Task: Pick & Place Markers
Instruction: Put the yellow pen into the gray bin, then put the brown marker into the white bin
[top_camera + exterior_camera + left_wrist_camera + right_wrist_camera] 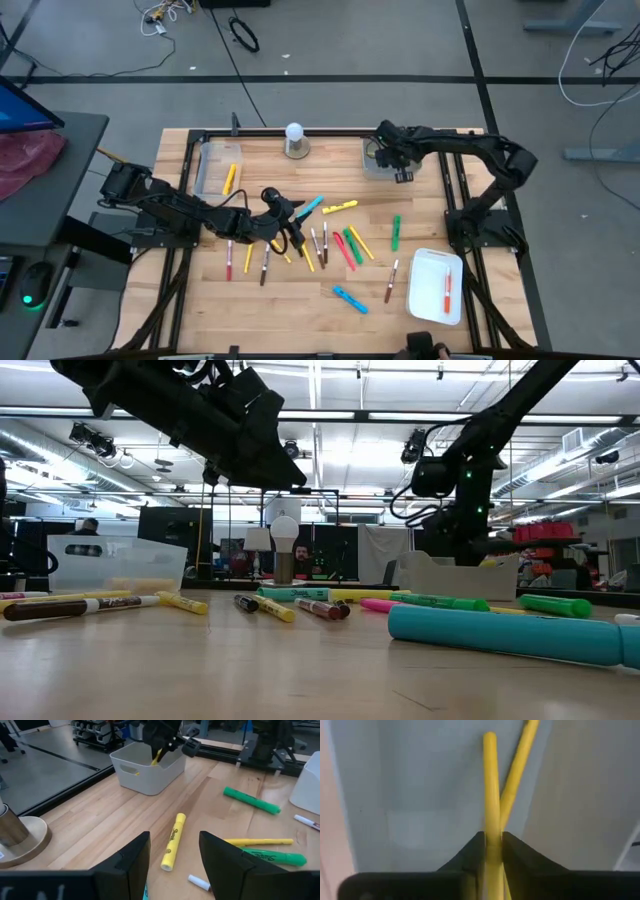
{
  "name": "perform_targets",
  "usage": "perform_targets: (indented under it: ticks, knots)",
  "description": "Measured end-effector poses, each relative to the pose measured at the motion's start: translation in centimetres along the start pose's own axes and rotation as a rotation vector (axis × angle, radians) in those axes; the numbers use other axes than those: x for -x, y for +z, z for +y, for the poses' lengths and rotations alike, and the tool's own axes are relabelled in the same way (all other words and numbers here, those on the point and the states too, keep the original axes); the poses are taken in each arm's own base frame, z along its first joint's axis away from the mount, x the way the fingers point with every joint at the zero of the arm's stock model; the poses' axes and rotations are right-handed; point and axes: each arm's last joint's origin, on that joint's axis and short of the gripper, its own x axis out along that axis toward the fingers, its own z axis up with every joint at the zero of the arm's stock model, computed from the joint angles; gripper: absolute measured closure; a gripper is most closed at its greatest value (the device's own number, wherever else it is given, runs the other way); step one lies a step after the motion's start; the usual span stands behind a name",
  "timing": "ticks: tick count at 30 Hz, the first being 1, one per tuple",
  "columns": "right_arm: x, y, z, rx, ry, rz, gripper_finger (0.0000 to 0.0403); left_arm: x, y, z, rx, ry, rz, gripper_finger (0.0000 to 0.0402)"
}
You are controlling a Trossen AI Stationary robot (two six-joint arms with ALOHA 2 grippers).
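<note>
Markers in yellow, green, red, brown and light blue lie scattered flat across the middle of the table. My left gripper hovers open above them; in the left wrist view a yellow marker lies on the wood just ahead of its fingers, untouched. My right gripper hangs over the grey tray at the far side, shut on a yellow marker. A second yellow marker lies inside that tray. My right gripper pinches a yellow marker between its two fingers, coming from above and pointing down into the grey tray. The marker runs along the fingers and its free end sticks out beyond them, hanging inside the tray.
A clear tray with a yellow marker stands at the far left. A white tray at the near right holds a red marker. A white ball on a round base stands at the far edge between the trays. Bare wood lies near left.
</note>
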Motion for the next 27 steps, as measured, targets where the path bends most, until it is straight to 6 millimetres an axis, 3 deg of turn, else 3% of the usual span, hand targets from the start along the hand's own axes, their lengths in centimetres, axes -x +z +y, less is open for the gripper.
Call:
perform_targets:
  ticks: [6, 12, 16, 21, 27]
  knots:
    - [3.2, 0.2, 0.3, -0.096, -0.086, -0.073, 0.0251, 0.0, 0.0, 0.0, -0.002, 0.0, 0.0, 0.0225]
    - [8.7, 0.3, 2.8, -0.186, -0.236, -0.134, 0.0198, 0.0, 0.0, 0.0, 0.0, 0.0, 0.0, 0.0225]
    - [13.0, -0.2, 6.7, -0.287, -0.141, -0.292, 0.0195, 0.0, 0.0, 0.0, 0.003, 0.0, 0.0, 0.0225]
    - [17.4, -0.7, 12.3, -0.362, 0.21, -0.524, 0.0207, 0.0, 0.0, 0.0, 0.004, 0.0, 0.0, 0.0225]
    - [19.8, 1.3, 19.4, -0.321, 0.471, -0.764, 0.0228, 0.0, 0.0, 0.0, 0.005, 0.0, 0.0, 0.0225]
